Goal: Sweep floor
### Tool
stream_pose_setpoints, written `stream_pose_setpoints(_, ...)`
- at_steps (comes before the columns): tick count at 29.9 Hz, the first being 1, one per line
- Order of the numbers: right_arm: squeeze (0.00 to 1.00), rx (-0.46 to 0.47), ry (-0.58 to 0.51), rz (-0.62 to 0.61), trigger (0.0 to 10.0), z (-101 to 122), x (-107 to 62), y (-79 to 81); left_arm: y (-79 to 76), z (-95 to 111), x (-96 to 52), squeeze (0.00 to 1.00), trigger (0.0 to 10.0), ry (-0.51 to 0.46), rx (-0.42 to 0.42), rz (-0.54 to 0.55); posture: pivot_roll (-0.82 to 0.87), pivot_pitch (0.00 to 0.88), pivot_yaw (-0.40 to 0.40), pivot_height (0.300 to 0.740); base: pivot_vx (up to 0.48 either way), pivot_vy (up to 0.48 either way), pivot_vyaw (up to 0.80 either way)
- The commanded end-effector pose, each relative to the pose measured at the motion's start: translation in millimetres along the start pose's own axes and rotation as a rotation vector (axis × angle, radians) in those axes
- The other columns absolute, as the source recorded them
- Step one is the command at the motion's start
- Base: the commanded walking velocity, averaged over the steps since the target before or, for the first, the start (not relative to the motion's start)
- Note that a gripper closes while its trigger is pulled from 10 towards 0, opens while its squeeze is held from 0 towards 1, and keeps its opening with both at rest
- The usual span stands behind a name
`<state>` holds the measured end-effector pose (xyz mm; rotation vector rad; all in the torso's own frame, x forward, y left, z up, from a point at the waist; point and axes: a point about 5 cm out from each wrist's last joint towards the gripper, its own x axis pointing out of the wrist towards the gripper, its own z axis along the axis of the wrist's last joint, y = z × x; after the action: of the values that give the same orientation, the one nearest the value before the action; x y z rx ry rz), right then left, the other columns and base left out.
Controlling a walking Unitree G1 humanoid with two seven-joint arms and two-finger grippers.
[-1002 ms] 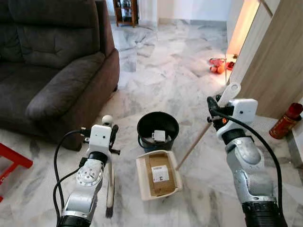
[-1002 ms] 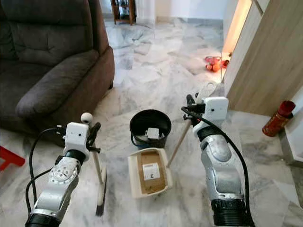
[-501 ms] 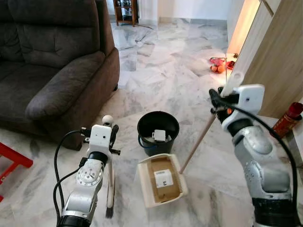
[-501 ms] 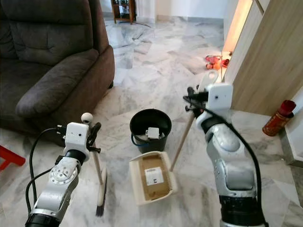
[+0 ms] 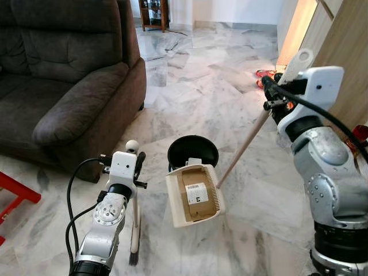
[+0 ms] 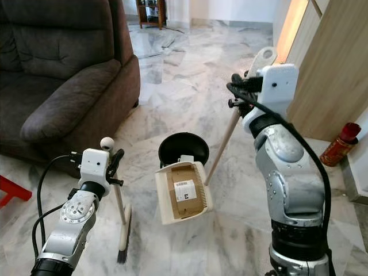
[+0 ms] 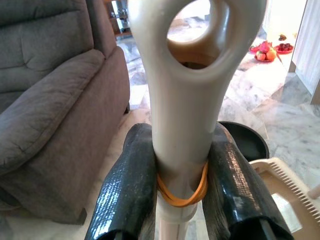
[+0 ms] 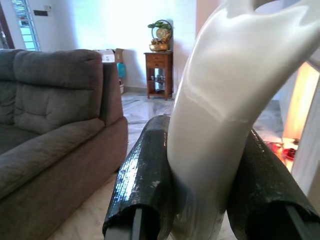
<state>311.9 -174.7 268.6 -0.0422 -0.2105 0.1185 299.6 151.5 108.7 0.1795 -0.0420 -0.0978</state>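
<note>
On the marble floor [image 5: 190,80] by the sofa [image 5: 63,69], right pincer [image 6: 244,92] is gripping the dustpan [image 5: 193,194], probably lifted, in front of the bucket [image 5: 192,150]; left pincer [image 5: 133,167] is clutching the broom [image 5: 135,230].

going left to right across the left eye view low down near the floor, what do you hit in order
red frame → left gripper on the broom → dustpan → dustpan handle → right arm
</note>
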Motion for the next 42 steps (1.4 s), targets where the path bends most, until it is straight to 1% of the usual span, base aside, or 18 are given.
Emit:
stream_pose_setpoints(1, 0.0, -0.022, -0.136, -0.022, 10.0, 32.7, -2.4, -2.8, 1.3, 9.4, 3.9, 0.0, 10.0, -0.054, 0.017, -0.003, 0.07, 0.044, 0.057, 0.74, 0.0, 0.0, 0.0)
stream_pose_setpoints(3, 0.0, -0.022, -0.161, -0.019, 10.0, 37.3, -2.2, -1.3, 1.7, 10.1, 4.1, 0.0, 10.0, -0.06, 0.015, -0.001, 0.07, 0.043, 0.055, 0.74, 0.0, 0.0, 0.0)
stream_pose_setpoints(4, 0.0, -0.013, -0.208, -0.018, 10.0, 43.8, -2.1, 0.5, 2.0, 10.8, 4.1, 0.0, 10.0, -0.065, 0.011, 0.001, 0.08, 0.042, 0.055, 0.74, 0.0, 0.0, 0.0)
stream_pose_setpoints(7, 0.0, -0.007, -0.285, -0.034, 10.0, 52.2, -2.5, 2.5, 1.7, 12.1, 3.1, 0.0, 10.0, -0.077, 0.008, -0.003, 0.08, 0.043, 0.055, 0.74, 0.0, 0.0, 0.0)
stream_pose_setpoints(9, 0.0, -0.001, -0.289, -0.037, 10.0, 52.1, -2.1, 2.7, 1.5, 12.2, 3.3, 0.0, 10.0, -0.078, 0.008, -0.003, 0.08, 0.042, 0.054, 0.74, 0.0, 0.0, 0.0)
stream_pose_setpoints(14, 0.0, 0.036, -0.377, -0.062, 10.0, 57.4, -1.7, 5.8, 4.2, 13.9, 4.2, 0.0, 10.0, -0.086, 0.012, 0.004, 0.09, 0.045, 0.055, 0.74, 0.0, 0.0, 0.0)
stream_pose_setpoints(17, 0.0, 0.044, -0.407, -0.076, 10.0, 59.4, -1.7, 6.9, 5.2, 14.0, 4.1, 0.0, 10.0, -0.087, 0.018, 0.009, 0.09, 0.047, 0.055, 0.74, 0.0, 0.0, 0.0)
stream_pose_setpoints(19, 0.0, 0.062, -0.414, -0.072, 10.0, 57.8, -0.7, 12.0, 6.3, 13.1, 3.7, 0.0, 10.0, -0.082, 0.034, 0.014, 0.1, 0.047, 0.055, 0.74, 0.141, 0.0, 0.0)
stream_pose_setpoints(20, 0.0, 0.083, -0.403, -0.059, 10.0, 53.0, -0.2, 19.2, 6.9, 11.8, 3.2, 0.0, 10.0, -0.075, 0.052, 0.019, 0.1, 0.044, 0.055, 0.74, 0.33, 0.0, 0.0)
stream_pose_setpoints(21, 0.0, 0.083, -0.403, -0.059, 10.0, 53.0, -0.2, 19.2, 6.9, 11.8, 3.2, 0.0, 10.0, -0.075, 0.052, 0.019, 0.1, 0.044, 0.055, 0.74, 0.33, 0.0, 0.0)
stream_pose_setpoints(23, 0.0, 0.088, -0.4, -0.034, 10.0, 50.2, -0.2, 24.8, 7.3, 11.9, 2.9, 0.0, 10.0, -0.079, 0.047, 0.025, 0.1, 0.041, 0.056, 0.74, 0.364, 0.0, 0.0)
stream_pose_setpoints(26, 0.0, 0.086, -0.399, -0.026, 10.0, 49.3, -0.1, 26.8, 8.0, 12.1, 2.9, 0.0, 10.0, -0.079, 0.047, 0.029, 0.1, 0.037, 0.056, 0.74, 0.395, 0.0, 0.0)
stream_pose_setpoints(30, 0.0, 0.117, -0.401, -0.021, 10.0, 47.9, -0.2, 29.9, 7.5, 12.3, 3.1, 0.0, 10.0, -0.08, 0.046, 0.029, 0.1, 0.031, 0.054, 0.74, 0.404, 0.0, 0.0)
stream_pose_setpoints(33, 0.0, 0.119, -0.405, -0.017, 10.0, 47.6, -0.2, 31.7, 6.7, 12.4, 3.2, 0.0, 10.0, -0.081, 0.045, 0.028, 0.1, 0.027, 0.054, 0.74, 0.406, 0.0, 0.0)
stream_pose_setpoints(42, 0.0, 0.137, -0.404, -0.008, 10.0, 46.6, 0.2, 32.9, 5.3, 12.7, 3.4, 0.0, 10.0, -0.085, 0.043, 0.029, 0.1, 0.019, 0.049, 0.74, 0.431, 0.0, 0.0)
